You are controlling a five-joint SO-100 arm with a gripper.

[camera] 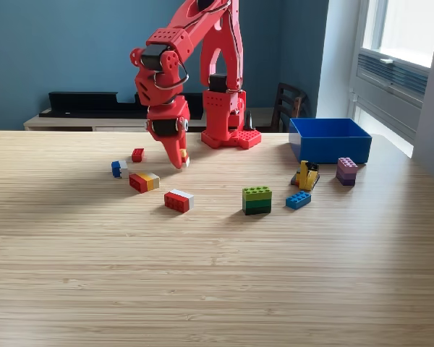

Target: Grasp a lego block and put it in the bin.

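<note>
A red robot arm (202, 43) stands on a red base (230, 136) at the far edge of a light wooden table (217, 275), in front of a blue wall. The arm bends down toward the exterior view's left, and its gripper (179, 160) hangs just above the tabletop, tilted. A small pale piece shows at the gripper's tip, and the fingers are clamped on it.

The bin (330, 139), an open blue box, sits near the table's far right corner in the exterior view, well apart from the gripper.

Lego blocks lie scattered across the far half of the table. Toward the far left sit a small red block (137, 155) and a blue and white block (118, 168). Just below the gripper lies a red, yellow and grey block (144, 181), and nearer the camera a red and white block (179, 200). Near the table's middle stands a green stacked block (257, 200). To its right lies a flat blue block (298, 200), then a tilted yellow cluster (307, 176) and a purple block (346, 171), both just in front of the bin.
</note>
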